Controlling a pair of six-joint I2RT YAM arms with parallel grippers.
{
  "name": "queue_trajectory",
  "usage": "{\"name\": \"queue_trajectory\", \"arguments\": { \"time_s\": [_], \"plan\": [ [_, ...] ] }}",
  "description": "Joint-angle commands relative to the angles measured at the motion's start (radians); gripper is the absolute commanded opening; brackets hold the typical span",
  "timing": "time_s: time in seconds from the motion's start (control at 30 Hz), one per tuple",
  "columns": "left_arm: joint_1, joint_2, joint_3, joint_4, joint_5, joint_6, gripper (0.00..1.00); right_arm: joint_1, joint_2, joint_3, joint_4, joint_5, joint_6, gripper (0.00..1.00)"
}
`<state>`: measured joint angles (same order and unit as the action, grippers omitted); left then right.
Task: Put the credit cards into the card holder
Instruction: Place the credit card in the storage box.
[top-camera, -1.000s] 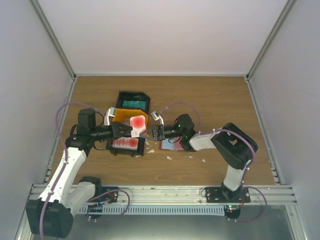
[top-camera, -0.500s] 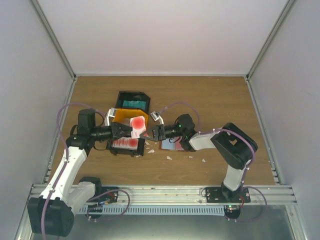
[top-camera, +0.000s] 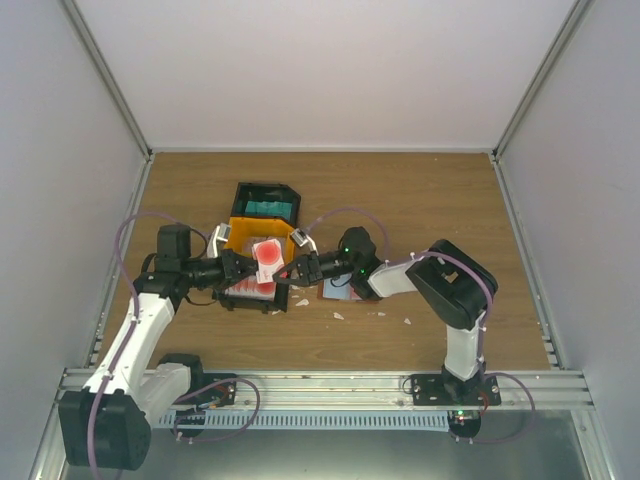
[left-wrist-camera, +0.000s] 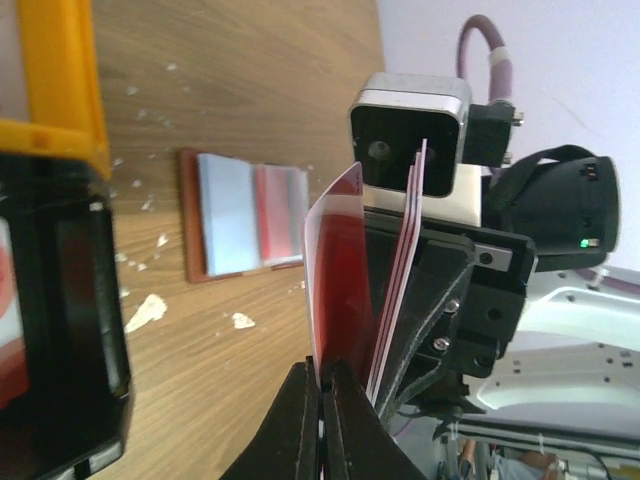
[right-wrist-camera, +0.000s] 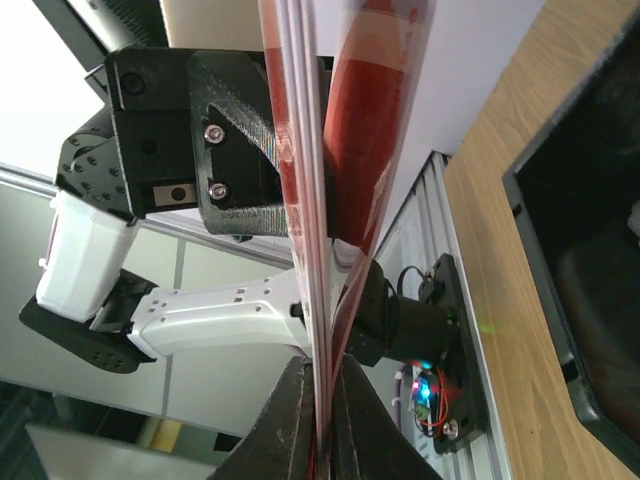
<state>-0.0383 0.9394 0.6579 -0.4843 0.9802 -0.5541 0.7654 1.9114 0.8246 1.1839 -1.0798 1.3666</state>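
Note:
My left gripper (top-camera: 243, 268) and right gripper (top-camera: 289, 271) meet tip to tip above the bins, with red-and-white credit cards (top-camera: 268, 255) between them. In the left wrist view my left gripper (left-wrist-camera: 322, 385) is shut on one bent red-and-white card (left-wrist-camera: 340, 260), peeled a little off the stack (left-wrist-camera: 408, 250). In the right wrist view my right gripper (right-wrist-camera: 322, 400) is shut on that thin stack of cards (right-wrist-camera: 298, 150); the bent card (right-wrist-camera: 372, 110) bows away to the right. The reddish-brown card holder (left-wrist-camera: 245, 215) lies open on the table, partly under my right arm in the top view (top-camera: 338, 291).
A black bin with teal cards (top-camera: 266, 203) stands behind a yellow bin (top-camera: 245, 232). A black bin with red-and-white cards (top-camera: 248, 292) lies under the grippers and shows in the left wrist view (left-wrist-camera: 60, 330). White scraps (top-camera: 338, 315) dot the wood.
Both grippers have moved only slightly with the cards between them. My right arm has stretched further left, covering a little more of the card holder.

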Motion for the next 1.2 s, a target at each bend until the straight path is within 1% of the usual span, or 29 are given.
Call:
{"name": "queue_trajectory", "arguments": {
  "time_s": [0.0,0.17,0.37,0.43,0.57,0.77,1.03,1.17],
  "plan": [
    [0.008,-0.018,-0.042,-0.094,-0.056,-0.008,0.00,0.022,0.042,0.049,-0.120,0.027,-0.024,0.01],
    [0.022,-0.013,-0.037,-0.173,-0.170,0.008,0.00,0.039,0.064,0.088,-0.292,0.042,-0.060,0.00],
    [0.035,-0.005,-0.034,-0.283,-0.298,0.010,0.00,0.052,0.111,0.105,-0.370,0.046,-0.043,0.00],
    [0.062,-0.001,-0.039,-0.300,-0.320,0.010,0.00,0.054,0.118,0.112,-0.401,0.059,-0.037,0.01],
    [0.072,0.020,-0.046,-0.320,-0.341,0.020,0.00,0.060,0.114,0.151,-0.522,0.083,-0.084,0.01],
    [0.087,0.026,-0.049,-0.343,-0.397,0.020,0.00,0.060,0.110,0.164,-0.626,0.122,-0.121,0.14],
    [0.110,0.061,-0.059,-0.332,-0.427,0.043,0.00,0.061,0.110,0.205,-0.724,0.162,-0.168,0.19],
    [0.113,0.047,-0.014,-0.355,-0.483,0.050,0.00,0.060,0.096,0.236,-0.789,0.187,-0.227,0.27]
  ]
}}
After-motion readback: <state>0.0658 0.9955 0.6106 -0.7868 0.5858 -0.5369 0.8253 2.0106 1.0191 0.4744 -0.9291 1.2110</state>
